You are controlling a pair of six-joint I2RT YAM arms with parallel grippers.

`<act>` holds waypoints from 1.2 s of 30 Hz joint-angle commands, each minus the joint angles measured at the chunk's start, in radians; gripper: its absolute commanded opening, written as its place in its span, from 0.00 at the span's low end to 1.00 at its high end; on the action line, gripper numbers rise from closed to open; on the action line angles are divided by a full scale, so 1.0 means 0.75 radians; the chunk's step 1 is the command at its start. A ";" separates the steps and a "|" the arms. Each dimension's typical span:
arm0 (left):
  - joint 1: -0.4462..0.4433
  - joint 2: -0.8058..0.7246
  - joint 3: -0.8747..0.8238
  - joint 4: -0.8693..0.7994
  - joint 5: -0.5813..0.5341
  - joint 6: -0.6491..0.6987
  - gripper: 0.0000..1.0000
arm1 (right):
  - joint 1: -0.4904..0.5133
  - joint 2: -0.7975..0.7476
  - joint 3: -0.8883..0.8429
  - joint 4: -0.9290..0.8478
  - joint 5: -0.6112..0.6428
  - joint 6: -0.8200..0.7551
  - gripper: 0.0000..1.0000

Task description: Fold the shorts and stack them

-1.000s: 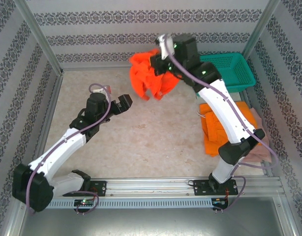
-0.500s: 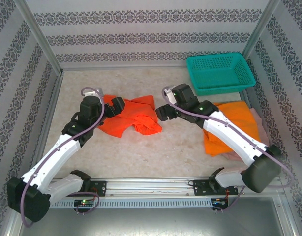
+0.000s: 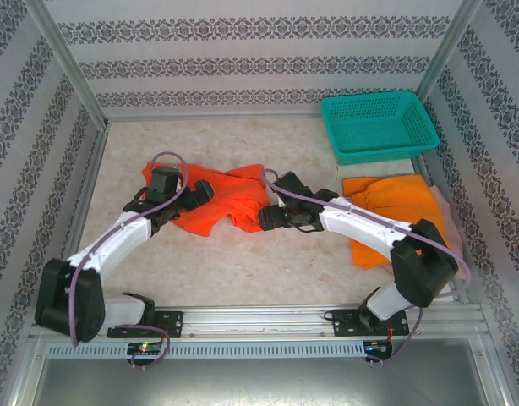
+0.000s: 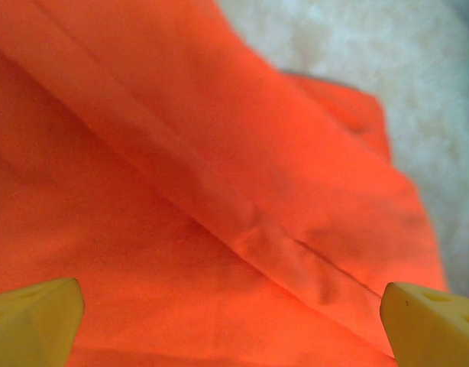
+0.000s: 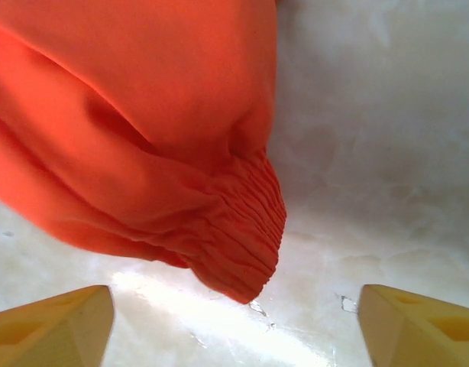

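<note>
A crumpled pair of orange shorts (image 3: 226,201) lies mid-tabletop (image 3: 243,262), the left hand (image 3: 198,196) spread open over its left side and the right hand (image 3: 270,217) open and empty at its elastic right edge, a pile of shorts (image 3: 395,216) lying right, near a teal basket (image 3: 378,127).

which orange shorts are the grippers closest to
The crumpled orange shorts at mid-table, between the left gripper and right gripper. The other orange shorts lie stacked at the right, near the teal basket.
</note>
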 commanded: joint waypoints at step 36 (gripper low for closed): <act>0.345 0.747 1.781 -0.500 0.015 0.265 0.00 | -0.381 0.276 1.281 -0.160 -0.121 -0.330 0.00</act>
